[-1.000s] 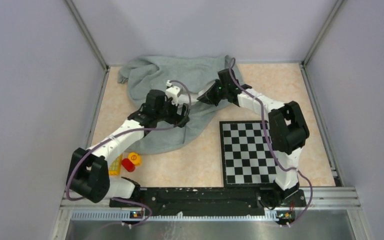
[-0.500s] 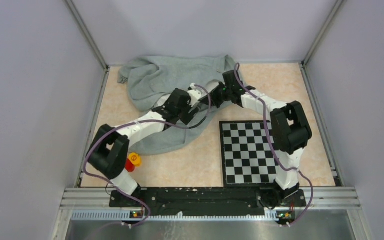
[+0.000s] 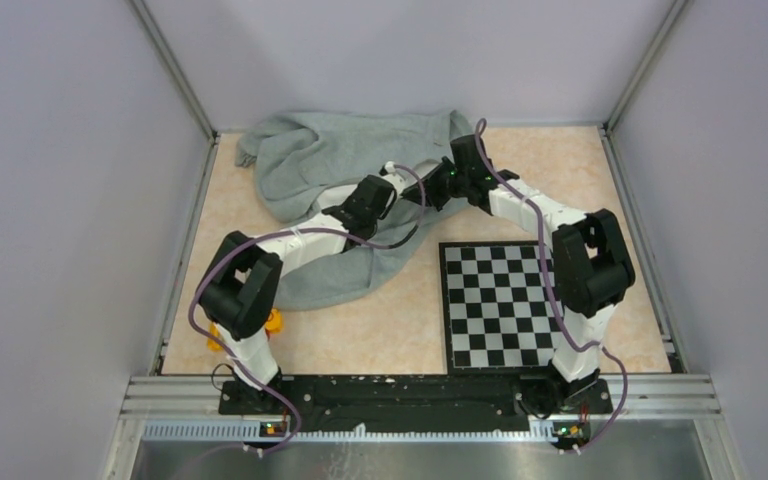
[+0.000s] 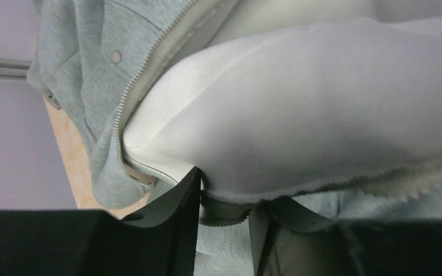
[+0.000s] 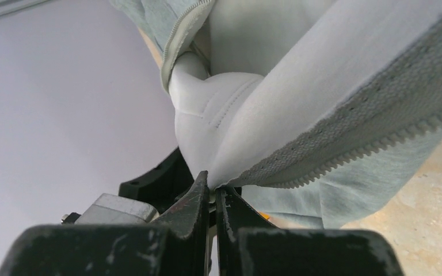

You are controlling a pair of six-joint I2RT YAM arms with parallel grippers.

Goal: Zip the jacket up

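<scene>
beige surface point(image 3: 400, 310). chessboard point(image 3: 495, 305) front right, flat. small orange item point(image 3: 274, 322) half hidden under the left arm's elbow. both arms cover the jacket's middle. jacket point(image 3: 330, 150) grey-green, crumpled far left-centre, unzipped, pale lining point(image 4: 322, 103) and zipper point(image 4: 149, 75) showing. right end effector point(image 5: 212, 192) pinches the zipper edge. left end effector point(image 4: 225, 198) narrow, closing on the zipper edge.

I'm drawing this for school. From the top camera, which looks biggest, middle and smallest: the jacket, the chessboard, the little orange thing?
Largest: jacket.
Then: chessboard.
Smallest: orange thing, partly hidden behind the left arm.
</scene>
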